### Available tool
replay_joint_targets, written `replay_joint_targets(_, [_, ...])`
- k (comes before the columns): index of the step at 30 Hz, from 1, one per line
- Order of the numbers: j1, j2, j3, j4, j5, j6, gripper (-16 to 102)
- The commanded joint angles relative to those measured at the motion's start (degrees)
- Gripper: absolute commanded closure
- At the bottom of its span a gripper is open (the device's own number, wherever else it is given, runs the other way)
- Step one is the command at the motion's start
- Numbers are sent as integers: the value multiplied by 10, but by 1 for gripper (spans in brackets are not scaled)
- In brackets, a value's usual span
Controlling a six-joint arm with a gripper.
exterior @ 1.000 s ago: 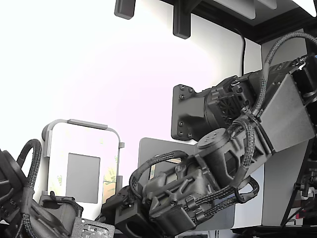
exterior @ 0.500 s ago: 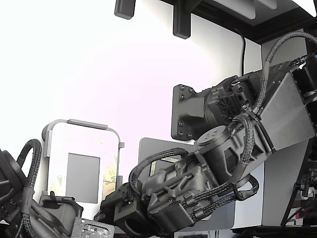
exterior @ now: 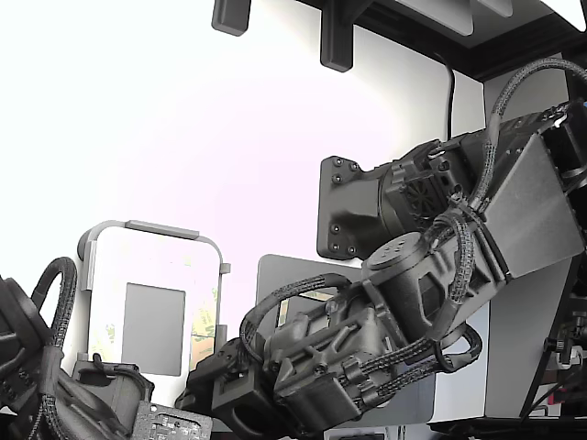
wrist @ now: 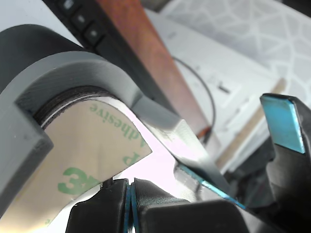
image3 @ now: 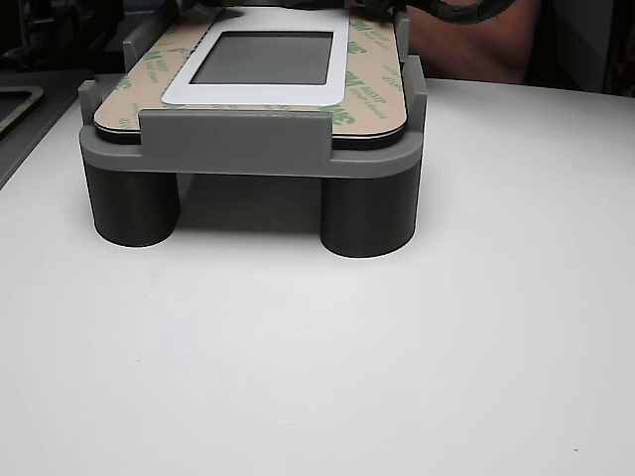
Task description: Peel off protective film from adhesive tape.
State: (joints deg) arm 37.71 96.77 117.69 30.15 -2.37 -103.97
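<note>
While our pincer (wrist: 130,199) pinches shut on the protective film (wrist: 92,160) at the grey fixture (wrist: 58,77) corner, we judge the liner runs away from that corner.

Grey fixture (image3: 248,149) sits on white tabletop (image3: 317,377), raised on round legs; two show at the near end in the other view. A flat raised lip runs along its near edge, small upright tabs on the sides. It carries a white rounded panel (image3: 263,92) with a grey rectangular window (image3: 263,58) in the middle. Exterior view: same fixture (exterior: 151,229) at lower left, a grey plate (exterior: 275,275) just to its right. Wrist view: reddish-brown bar (wrist: 146,53) and thin dark cable (wrist: 206,92) behind, blurred.
</note>
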Motion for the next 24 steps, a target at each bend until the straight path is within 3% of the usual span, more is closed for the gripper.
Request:
replay_joint_targets(1, [-6,18,-17,0,1,1,96])
replay_joint_targets(24, [-4,36,7,-5,6,4,95])
